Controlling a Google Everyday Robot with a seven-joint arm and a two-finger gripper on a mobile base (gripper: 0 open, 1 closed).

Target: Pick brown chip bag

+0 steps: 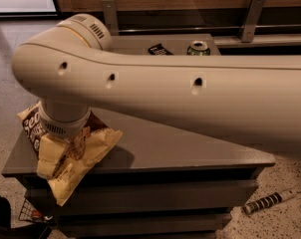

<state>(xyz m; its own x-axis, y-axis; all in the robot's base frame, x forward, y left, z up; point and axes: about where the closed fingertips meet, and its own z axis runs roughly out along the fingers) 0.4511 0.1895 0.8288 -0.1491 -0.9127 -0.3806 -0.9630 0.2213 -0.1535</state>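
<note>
Rested gripper (52, 156) on chip bag (93, 144) overhanging table (190, 148) corner; could not tell grip state; risked shoving bag off the edge.

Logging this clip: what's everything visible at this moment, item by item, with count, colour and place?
brown chip bag: one, dark brown with pale yellow edges, front left corner of the table, hanging over the edge
table: one, grey, centre
snack wrapper: one, black, far side of the table
can: one, green, far side, right of the wrapper
striped object: one, black and white, floor at lower right
dark object: one, black, floor at bottom left
wall brackets: two, grey, back wall
arm: one, cream, reaching across the table from the right
gripper: one, cream, down on the chip bag
</note>
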